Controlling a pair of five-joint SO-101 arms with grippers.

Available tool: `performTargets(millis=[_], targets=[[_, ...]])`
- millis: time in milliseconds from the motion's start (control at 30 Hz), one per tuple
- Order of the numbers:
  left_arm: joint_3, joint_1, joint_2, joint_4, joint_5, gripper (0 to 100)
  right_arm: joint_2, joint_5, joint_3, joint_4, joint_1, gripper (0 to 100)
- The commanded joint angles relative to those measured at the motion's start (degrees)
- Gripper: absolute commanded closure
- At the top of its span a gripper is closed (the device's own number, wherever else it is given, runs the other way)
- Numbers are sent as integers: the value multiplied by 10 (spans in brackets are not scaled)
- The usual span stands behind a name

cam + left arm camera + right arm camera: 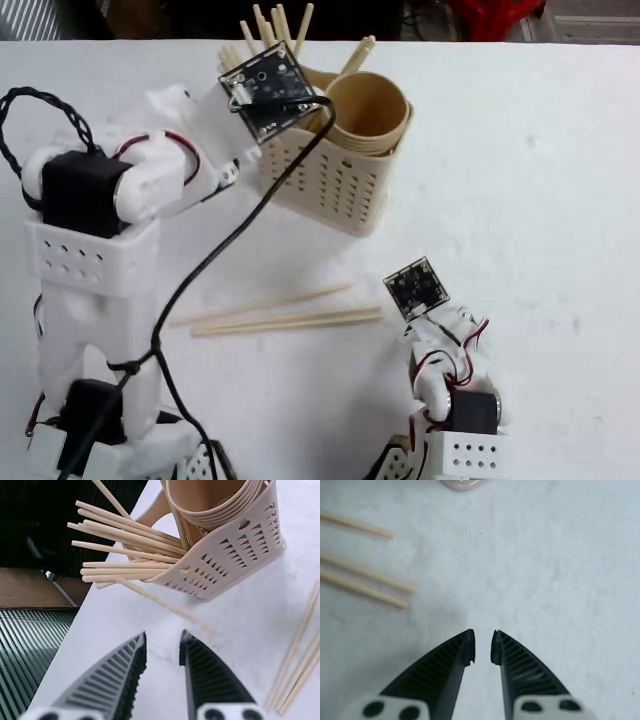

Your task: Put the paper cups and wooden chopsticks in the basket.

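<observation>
A white tabletop (540,200) seen from above. In the upper middle of the frame stands a pale perforated basket (335,190). A stack of tan paper cups (370,110) sits nested in its right part, mouth up. A bunch of wooden chopsticks (270,25) stands in its left part, the ends fanning out above the rim.

Three more loose chopsticks (290,318) lie flat on the tabletop in the middle of the frame, below the basket and well apart from it. They lie nearly side by side, pointing left to right.

The left arm fills the left side of the frame, with its wrist hanging over the basket's left edge. In its wrist view, the left pincer (163,647) is spread a little and holds nothing. Beyond it are the basket (225,560), the cups (215,500) and the bundled sticks (125,545). One blurred stick (155,597) slants just beside the basket wall.

The right arm sits at the lower right of the frame, near the right ends of the loose sticks. In its wrist view, the right pincer (482,647) has a narrow gap between its tips and grips nothing. It hangs over bare tabletop, with the stick ends (365,582) off to one side.
</observation>
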Motion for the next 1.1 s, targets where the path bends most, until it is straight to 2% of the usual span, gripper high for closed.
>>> performTargets(millis=[0,167,333,400,467,533,600,767,967,1067], targets=[[-4,-7,-1,-12,12,872,-3,4,5,-5,-3,929],[-4,-7,-2,-12,62,872,-3,4,5,-5,-3,929],[-4,-9,-8,-6,246,872,-3,4,5,-5,-3,929],[-2,-31,-4,2,325,872,-3,4,5,-5,-3,929],[27,-55,-1,-6,383,872,-3,4,5,-5,-3,929],[96,-80,3,-48,414,872,-3,4,5,-5,-3,929],[184,-107,7,-112,425,871,-3,4,5,-5,-3,929],[393,-154,10,-328,429,871,-3,4,5,-5,-3,929],[606,-120,12,-617,461,872,-3,4,5,-5,-3,929],[698,-96,16,-730,459,871,-3,4,5,-5,-3,929]])
